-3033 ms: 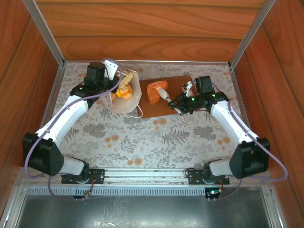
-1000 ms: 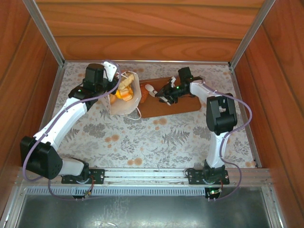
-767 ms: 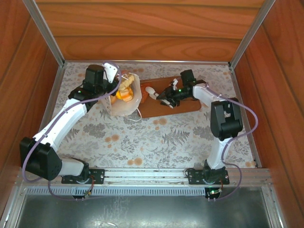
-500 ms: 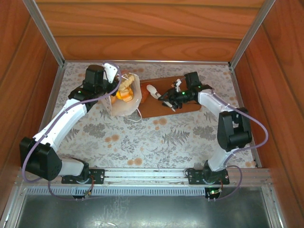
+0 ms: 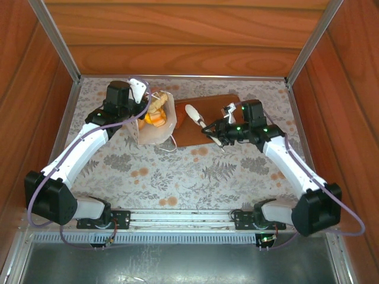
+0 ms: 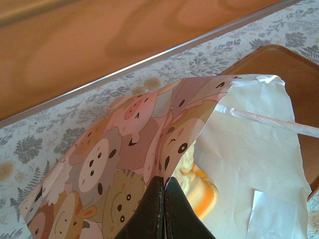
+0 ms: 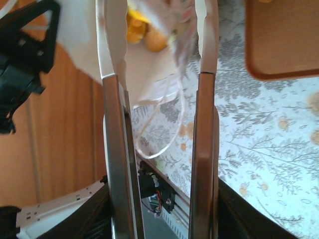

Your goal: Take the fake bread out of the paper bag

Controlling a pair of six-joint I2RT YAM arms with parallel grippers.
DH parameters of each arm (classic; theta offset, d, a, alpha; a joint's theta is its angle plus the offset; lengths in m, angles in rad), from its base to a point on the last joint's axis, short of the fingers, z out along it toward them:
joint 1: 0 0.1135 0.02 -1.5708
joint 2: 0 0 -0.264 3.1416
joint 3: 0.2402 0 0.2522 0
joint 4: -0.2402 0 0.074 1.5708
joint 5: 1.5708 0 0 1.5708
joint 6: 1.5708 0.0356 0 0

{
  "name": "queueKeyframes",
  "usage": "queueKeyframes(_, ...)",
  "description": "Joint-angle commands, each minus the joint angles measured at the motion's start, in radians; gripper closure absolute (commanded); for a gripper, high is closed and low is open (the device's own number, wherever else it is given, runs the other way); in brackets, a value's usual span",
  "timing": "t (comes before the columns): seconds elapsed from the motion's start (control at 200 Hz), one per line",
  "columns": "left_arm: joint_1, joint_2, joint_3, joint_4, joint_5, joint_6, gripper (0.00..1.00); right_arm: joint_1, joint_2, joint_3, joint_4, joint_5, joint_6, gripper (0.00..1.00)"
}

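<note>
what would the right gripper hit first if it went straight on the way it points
Most likely the paper bag: the right gripper aims its open tongs at the bag's mouth, with bread just inside. Depth is unclear, so whether rim or bread comes first is hard to tell.

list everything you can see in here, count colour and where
paper bag: one, white with a pink cartoon-animal side, far left of the table, mouth open, next to the board
fake bread: several, exact count hidden, yellow to orange, inside the bag
board: one, brown, flat on the table, right of the bag
table: one, pale floral cover
walls: reddish-brown wood, around the table
left gripper: black fingers, shut on the bag's rim
right gripper: black fingers, open, pale-tipped tongs between them, over the board, pointing at the bag
</note>
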Motion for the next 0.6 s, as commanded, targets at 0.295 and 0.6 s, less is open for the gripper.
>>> queueKeyframes(0.295,-0.009,0.003,-0.001,0.042,0.004,-0.035,1.00,0.203,-0.045,0.015,0.091,0.109,0.075,0.53)
queueKeyframes(0.6,-0.009,0.000,-0.007,0.043,0.003,-0.036,1.00,0.272,0.137,0.124,0.164,0.120,0.098,0.54)
